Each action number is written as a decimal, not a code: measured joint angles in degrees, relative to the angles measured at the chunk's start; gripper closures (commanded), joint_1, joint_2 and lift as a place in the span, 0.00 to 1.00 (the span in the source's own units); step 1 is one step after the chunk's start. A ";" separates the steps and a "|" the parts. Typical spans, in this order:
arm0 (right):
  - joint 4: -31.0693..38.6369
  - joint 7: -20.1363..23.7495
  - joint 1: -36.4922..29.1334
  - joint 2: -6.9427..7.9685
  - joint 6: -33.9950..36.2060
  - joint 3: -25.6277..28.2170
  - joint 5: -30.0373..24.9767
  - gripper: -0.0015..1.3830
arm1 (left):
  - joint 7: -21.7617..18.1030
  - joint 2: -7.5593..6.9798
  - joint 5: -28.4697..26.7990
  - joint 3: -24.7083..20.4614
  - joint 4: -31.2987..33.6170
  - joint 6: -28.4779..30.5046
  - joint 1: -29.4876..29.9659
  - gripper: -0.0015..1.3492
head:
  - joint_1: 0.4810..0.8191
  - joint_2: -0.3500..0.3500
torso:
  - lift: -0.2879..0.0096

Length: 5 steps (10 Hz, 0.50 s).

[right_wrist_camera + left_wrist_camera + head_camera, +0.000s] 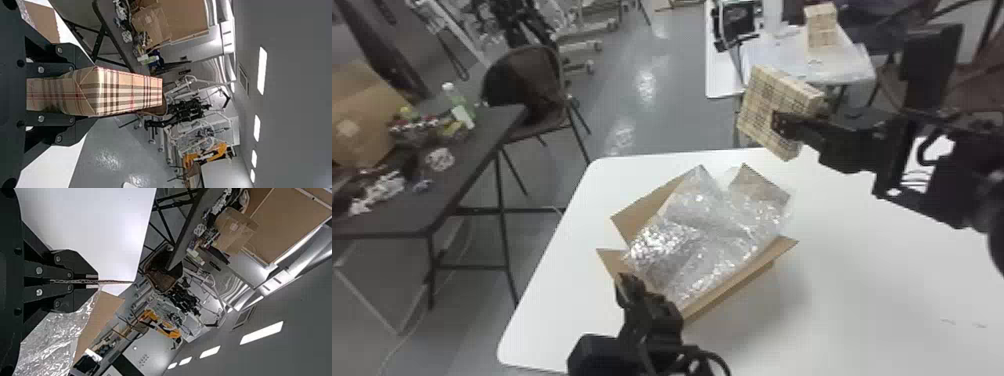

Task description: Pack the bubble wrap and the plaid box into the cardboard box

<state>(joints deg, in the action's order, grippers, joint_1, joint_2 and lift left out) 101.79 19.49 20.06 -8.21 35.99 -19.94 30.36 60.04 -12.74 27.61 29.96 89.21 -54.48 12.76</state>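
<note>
Plaid box [768, 95] in right tool [778, 123], white-labelled bottle [455, 101] on dark table [477, 145]

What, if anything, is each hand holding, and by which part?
The right hand pinches the plaid box across its broad faces; the left hand grips the cardboard box by a flap.

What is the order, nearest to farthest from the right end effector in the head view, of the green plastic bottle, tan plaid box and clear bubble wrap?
1. Tan plaid box: held in the right end effector.
2. Clear bubble wrap: in the open brown cardboard box on the white table.
3. Green plastic bottle: at the left, on the dark table.
</note>
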 measured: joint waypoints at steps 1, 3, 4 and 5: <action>-0.34 -1.09 1.55 -0.16 2.20 -1.63 2.12 0.73 | -0.18 0.00 0.07 0.01 0.00 0.29 -0.01 0.90 | 0.63 1.00 | 0.63; -0.87 -4.37 4.22 -0.84 6.89 -4.95 7.74 0.73 | -0.38 -0.04 0.18 0.01 0.00 0.72 -0.09 0.90 | 0.63 1.00 | 0.63; -1.84 -4.58 5.48 -1.04 8.52 -6.36 10.40 0.73 | -0.50 -0.11 0.26 0.03 0.00 0.84 -0.11 0.90 | 0.63 1.00 | 0.63; -3.11 -2.95 6.37 -0.81 10.21 -6.91 11.82 0.73 | -0.54 -0.21 0.36 0.14 0.00 0.86 -0.21 0.90 | 0.63 1.00 | 0.63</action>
<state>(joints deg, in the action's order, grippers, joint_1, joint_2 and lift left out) 98.68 16.54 26.44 -9.02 46.20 -26.86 42.18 59.50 -12.95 27.97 30.10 89.21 -53.63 12.55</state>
